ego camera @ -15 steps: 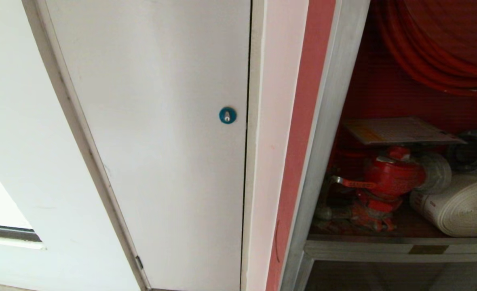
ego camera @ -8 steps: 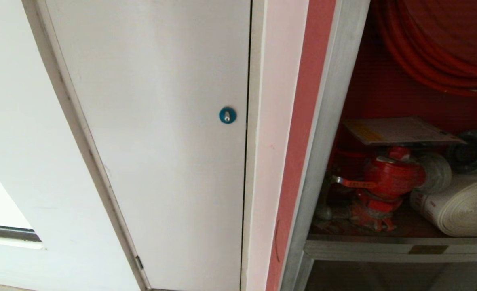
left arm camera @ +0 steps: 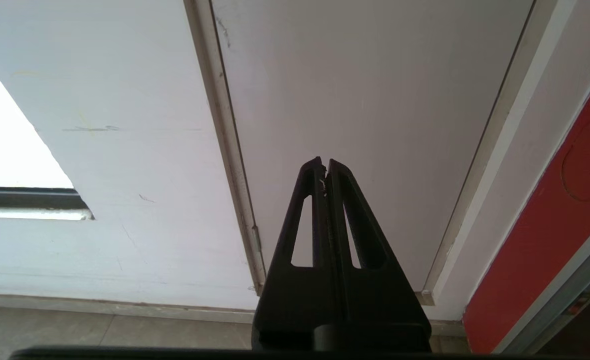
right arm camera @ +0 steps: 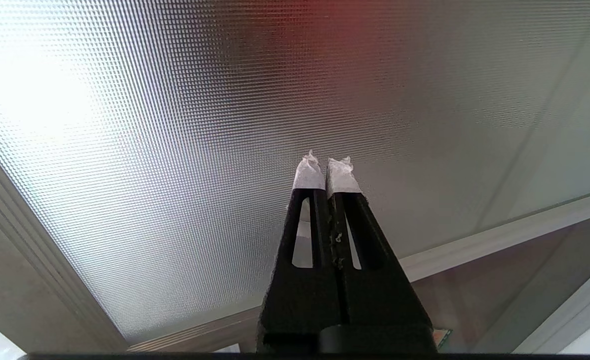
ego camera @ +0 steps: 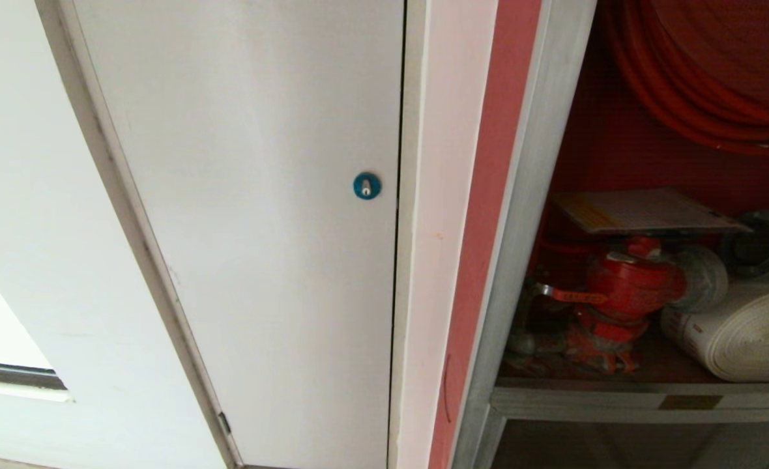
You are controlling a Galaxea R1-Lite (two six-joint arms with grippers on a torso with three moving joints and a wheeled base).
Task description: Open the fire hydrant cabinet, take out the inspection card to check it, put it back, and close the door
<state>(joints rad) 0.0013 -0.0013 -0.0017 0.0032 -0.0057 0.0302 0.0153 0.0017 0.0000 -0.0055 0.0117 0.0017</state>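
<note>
The fire hydrant cabinet [ego camera: 521,195] stands open at the right of the head view, showing its red lining. The inspection card [ego camera: 645,210] lies flat on top of the red valve [ego camera: 629,283], under the red hose reel [ego camera: 704,78] and beside the white rolled hose [ego camera: 743,332]. Neither arm appears in the head view. My left gripper [left arm camera: 324,162] is shut and empty, pointing at a plain white panel. My right gripper [right arm camera: 325,162], its tips wrapped in white tape, is shut and empty before a silver-framed patterned glass panel [right arm camera: 175,125]. I cannot tell whether that panel is the door.
A plain white panel [ego camera: 261,195] with a small blue round lock [ego camera: 367,185] fills the middle of the head view. White wall lies to its left, with a window edge [ego camera: 13,374] low down. A grey floor strip [left arm camera: 100,330] runs along the wall's foot.
</note>
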